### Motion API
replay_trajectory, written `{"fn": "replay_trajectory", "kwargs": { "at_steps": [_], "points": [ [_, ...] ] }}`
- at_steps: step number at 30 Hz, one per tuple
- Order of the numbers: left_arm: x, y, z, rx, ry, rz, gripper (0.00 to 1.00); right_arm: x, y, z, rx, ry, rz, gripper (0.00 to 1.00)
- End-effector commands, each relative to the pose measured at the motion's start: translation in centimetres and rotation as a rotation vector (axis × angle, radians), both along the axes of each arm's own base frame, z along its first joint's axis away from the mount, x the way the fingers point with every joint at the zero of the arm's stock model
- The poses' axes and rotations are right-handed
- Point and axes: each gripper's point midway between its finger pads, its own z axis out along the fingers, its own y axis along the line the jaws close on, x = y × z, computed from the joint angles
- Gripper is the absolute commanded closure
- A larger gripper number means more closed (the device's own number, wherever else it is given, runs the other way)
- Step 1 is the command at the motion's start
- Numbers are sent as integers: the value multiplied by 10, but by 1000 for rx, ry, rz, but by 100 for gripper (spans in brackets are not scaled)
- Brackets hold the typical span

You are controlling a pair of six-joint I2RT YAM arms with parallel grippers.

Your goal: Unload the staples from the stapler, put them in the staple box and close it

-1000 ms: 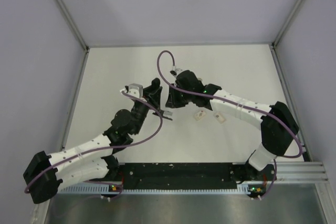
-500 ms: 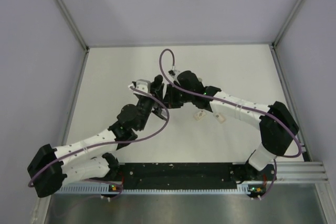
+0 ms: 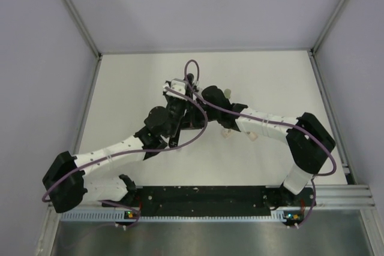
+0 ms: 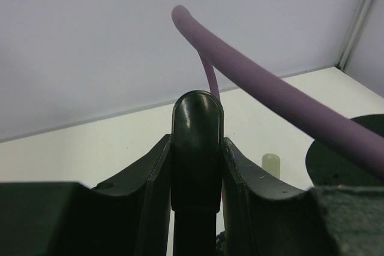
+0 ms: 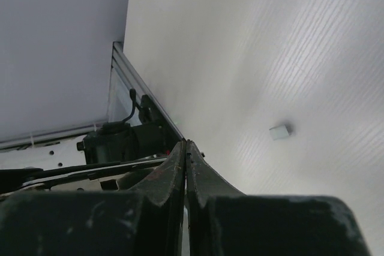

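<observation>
The left claw point(image 4: 197, 175) clamps the black stapler point(image 4: 198, 118) upright over the middle of the bench point(image 3: 120, 88), probably steadying it for the other arm. The right claw point(image 5: 186, 159), just beside it, is pressed closed with nothing visible between its fingers.

The right hand point(image 5: 185, 145) is pinched closed; a small pale piece point(image 5: 279, 130) lies beyond.

1. Left wrist view: the stapler point(image 4: 197, 142) has its lower body cut off by the bottom edge;
2. Overhead: it is partly hidden where the left arm point(image 3: 120, 149) and right arm point(image 3: 270, 127) meet;
3. Right wrist view: a small pale piece point(image 5: 279, 130), too small to identify.
</observation>
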Motion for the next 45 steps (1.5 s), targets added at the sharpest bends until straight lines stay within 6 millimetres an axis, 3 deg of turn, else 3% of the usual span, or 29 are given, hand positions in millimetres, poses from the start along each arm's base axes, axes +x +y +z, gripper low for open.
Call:
{"fn": "replay_trajectory", "kwargs": {
  "at_steps": [1,9,14,20,25,28,33,39,45],
  "points": [
    [3,-7,59,-117,-130,-18,100,-14,19,34,149,25,55,100],
    [4,-10,53,-112,-120,-27,100,-9,16,32,136,13,37,100],
    [-4,-11,58,-127,-109,-71,100,12,1,18,84,-5,-25,100],
    [-15,-9,59,-136,-101,-116,100,69,-62,8,-20,-86,-210,100],
    [-14,-2,57,-109,-119,-84,100,95,-118,32,-105,-188,-334,100],
    [-8,1,57,-83,-144,-37,100,96,-135,54,-135,-266,-358,100],
    [15,-11,60,14,-196,32,100,78,-145,60,-136,-285,-345,99],
    [72,-37,51,120,-201,89,100,62,-155,46,-153,-276,-338,98],
    [123,-47,37,125,-139,112,100,49,-162,41,-162,-281,-326,97]
  ]
}}
